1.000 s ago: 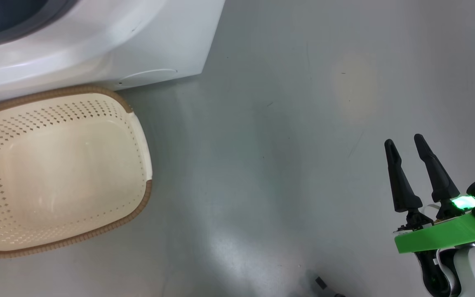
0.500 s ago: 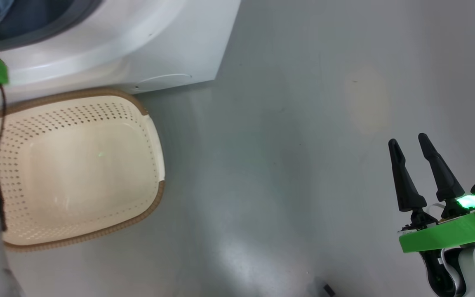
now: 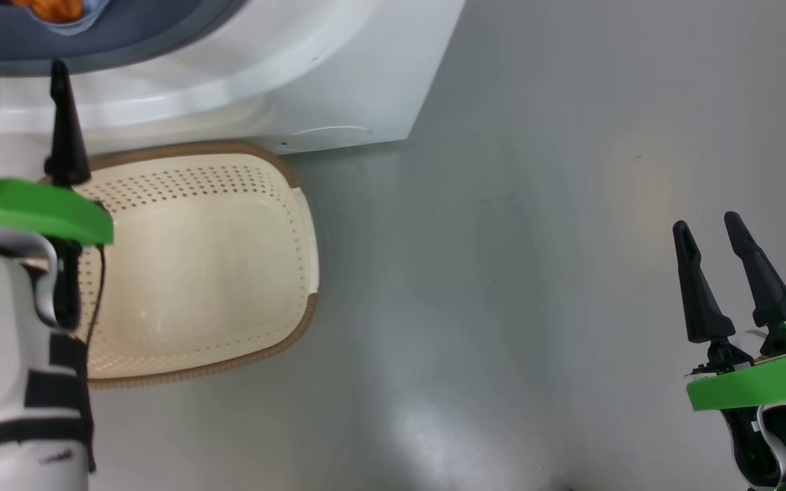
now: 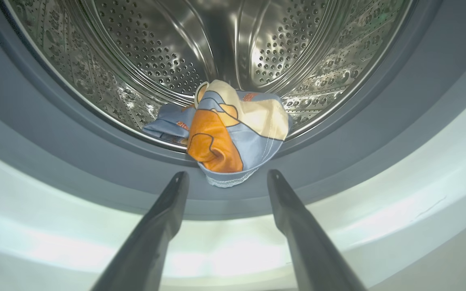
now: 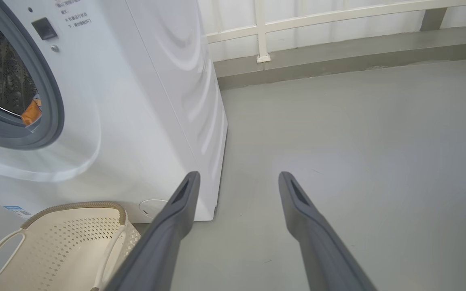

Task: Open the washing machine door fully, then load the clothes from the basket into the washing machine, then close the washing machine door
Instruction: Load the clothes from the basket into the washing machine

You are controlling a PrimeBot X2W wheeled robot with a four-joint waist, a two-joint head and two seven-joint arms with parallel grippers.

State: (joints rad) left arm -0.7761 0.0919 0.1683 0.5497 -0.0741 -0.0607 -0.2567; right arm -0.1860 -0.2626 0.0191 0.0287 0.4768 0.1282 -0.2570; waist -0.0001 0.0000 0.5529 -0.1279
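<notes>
Two wide, empty hands: left hand point(image 4: 228, 174) near the seal point(image 4: 338, 161) that clothes point(image 4: 233, 129) overhang; right hand point(image 3: 706, 220) above floor point(image 3: 502, 273), well apart from basket point(image 3: 229, 151).

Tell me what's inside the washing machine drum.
One bunched garment, blue with orange and cream patches, lies at the front of the drum, its hem over the grey seal. Anything beneath it is hidden.

Bright, even, diffuse light. Soft glare on grey floor point(image 3: 420, 423), white washing machine point(image 4: 217, 250) front blown out; steel drum point(image 4: 152, 60) glints. Wrist views bulge at edges.
</notes>
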